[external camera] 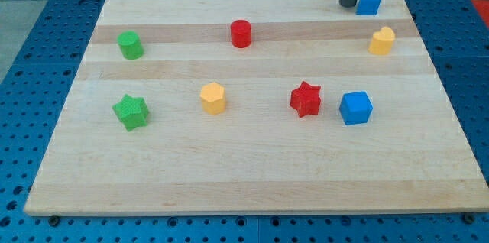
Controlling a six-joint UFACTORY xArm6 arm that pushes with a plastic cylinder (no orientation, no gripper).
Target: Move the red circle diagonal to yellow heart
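A pale wooden bench (pixel 252 182) lies on blue pegboard. My tip (pixel 348 4) stands at its one o'clock edge, just beside a small blue block (pixel 369 2). This end effector is a bare rod, with nothing to spread or pinch. The red circle (pixel 241 34) sits near twelve o'clock, well apart from the yellow heart (pixel 382 41) at two. Risk: the tip, crossing over, could clip that blue block, or push the circle too far and knock the heart.

Pale smooth wooden board (pixel 252 174), matt plastic-looking blocks

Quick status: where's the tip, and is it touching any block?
My tip: at the view's top right, just left of the small blue block, possibly touching; far from the red circle.
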